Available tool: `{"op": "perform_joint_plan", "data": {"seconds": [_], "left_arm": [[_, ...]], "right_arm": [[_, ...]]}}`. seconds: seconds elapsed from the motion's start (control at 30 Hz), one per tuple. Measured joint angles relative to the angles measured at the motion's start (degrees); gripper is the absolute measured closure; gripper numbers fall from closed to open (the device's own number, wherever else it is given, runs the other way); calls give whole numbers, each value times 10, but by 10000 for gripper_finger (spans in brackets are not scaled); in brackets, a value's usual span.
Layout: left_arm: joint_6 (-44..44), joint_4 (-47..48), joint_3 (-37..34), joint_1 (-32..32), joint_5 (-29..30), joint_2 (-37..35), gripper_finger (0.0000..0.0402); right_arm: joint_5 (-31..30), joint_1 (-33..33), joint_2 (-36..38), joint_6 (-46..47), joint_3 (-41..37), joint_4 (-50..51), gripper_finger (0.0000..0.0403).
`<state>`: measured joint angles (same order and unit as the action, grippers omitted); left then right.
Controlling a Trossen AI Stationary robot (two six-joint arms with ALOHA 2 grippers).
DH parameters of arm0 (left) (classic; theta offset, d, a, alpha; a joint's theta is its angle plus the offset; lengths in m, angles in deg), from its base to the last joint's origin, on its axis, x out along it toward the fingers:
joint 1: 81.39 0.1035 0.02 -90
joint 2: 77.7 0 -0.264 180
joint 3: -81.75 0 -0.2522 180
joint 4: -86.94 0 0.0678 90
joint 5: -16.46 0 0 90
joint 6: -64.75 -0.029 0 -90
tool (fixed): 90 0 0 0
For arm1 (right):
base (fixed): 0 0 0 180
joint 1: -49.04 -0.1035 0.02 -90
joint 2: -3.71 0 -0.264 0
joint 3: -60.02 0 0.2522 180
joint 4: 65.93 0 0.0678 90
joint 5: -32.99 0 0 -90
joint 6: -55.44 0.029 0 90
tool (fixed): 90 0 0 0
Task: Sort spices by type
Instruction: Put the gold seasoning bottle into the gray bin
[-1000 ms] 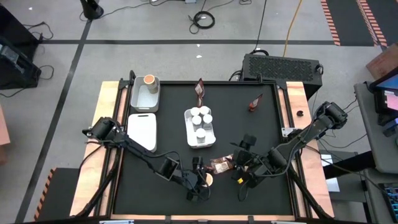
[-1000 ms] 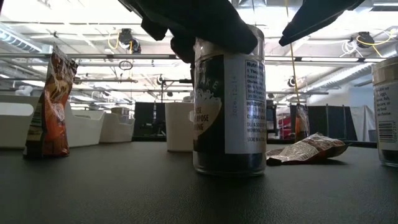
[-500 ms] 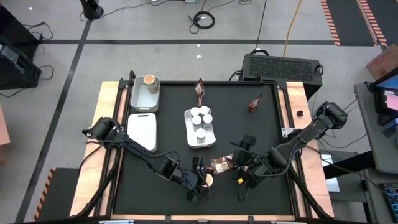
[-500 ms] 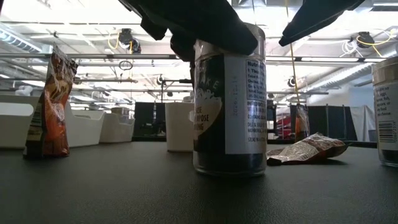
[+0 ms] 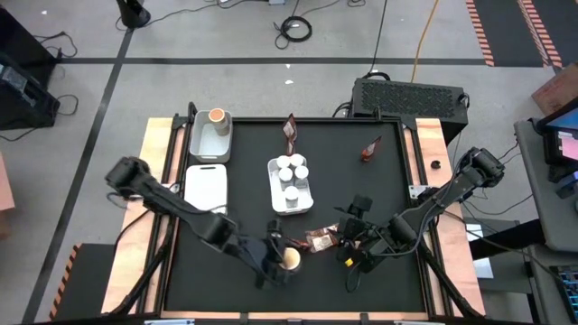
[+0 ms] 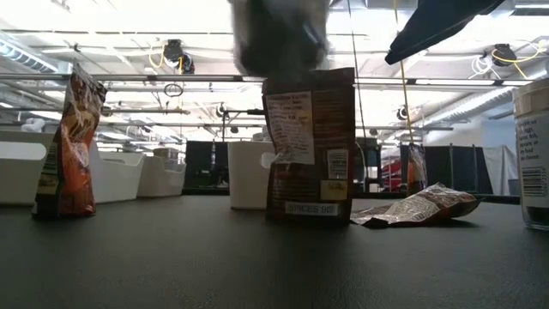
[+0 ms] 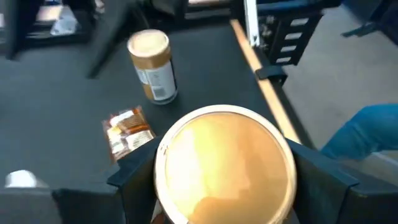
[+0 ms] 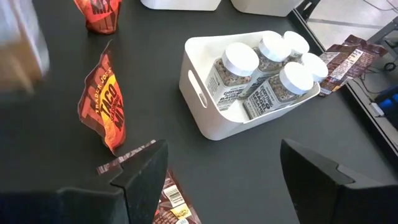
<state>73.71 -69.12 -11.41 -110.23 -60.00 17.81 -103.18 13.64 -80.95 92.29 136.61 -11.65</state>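
Observation:
My left gripper (image 5: 282,256) is shut on a round tub with a yellow-orange top (image 7: 224,163), near the table's near edge. In the low view it is only a blur (image 6: 281,34) above a reddish-brown packet standing upright (image 6: 309,146). My right gripper (image 8: 233,180) hangs open and still beside flat packets (image 5: 321,239). A second tub (image 7: 152,65) stands on the table. White-capped jars (image 8: 267,68) fill a white tray (image 5: 289,185). Another tub (image 5: 217,116) sits in the far-left tray (image 5: 209,140). More packets stand at the far side (image 5: 290,131) (image 5: 370,149). My left gripper pinches the tub between its two fingers (image 7: 134,186), one on each side of the tub's wall (image 7: 163,186) just under the top. The fingers come slanting down from the table's left. The tub stays upright and is lifted clear of the table.
A third white tray (image 5: 206,188) lies by the table's left side. A crinkly packet lies flat (image 6: 420,206) and another stands at the left (image 6: 73,146) in the low view. A jar stands at that view's right edge (image 6: 533,154). Bare black tabletop lies near the left front.
My left gripper has risen with the tub and moved a little toward the table's left; its arm has swung outward. The tub, which was standing on the table, is now lifted clear, uncovering the packet standing behind it in the low view.

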Motion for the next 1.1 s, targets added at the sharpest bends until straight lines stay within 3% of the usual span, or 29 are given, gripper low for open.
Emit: {"op": "perform_joint_plan", "data": {"seconds": [0.2, 0.4, 0.73, 0.9, 1.1], "left_arm": [[51, 97, 0, -10, 53, -110, 121], [134, 273, 0, -12, 177, -202, 121], [516, 656, -25, -1, 400, -342, 121], [649, 781, -27, 51, 479, -377, 121], [615, 793, -28, 168, 477, -412, 121]], "right_arm": [[0, 0, 0, -1, 0, 0, 138], [-2, 0, 0, -3, 0, 0, 138], [0, 0, -20, -29, 0, 0, 138], [0, 1, -24, -30, 0, -4, 138], [-3, 1, -24, -40, 0, -24, 138]]}}
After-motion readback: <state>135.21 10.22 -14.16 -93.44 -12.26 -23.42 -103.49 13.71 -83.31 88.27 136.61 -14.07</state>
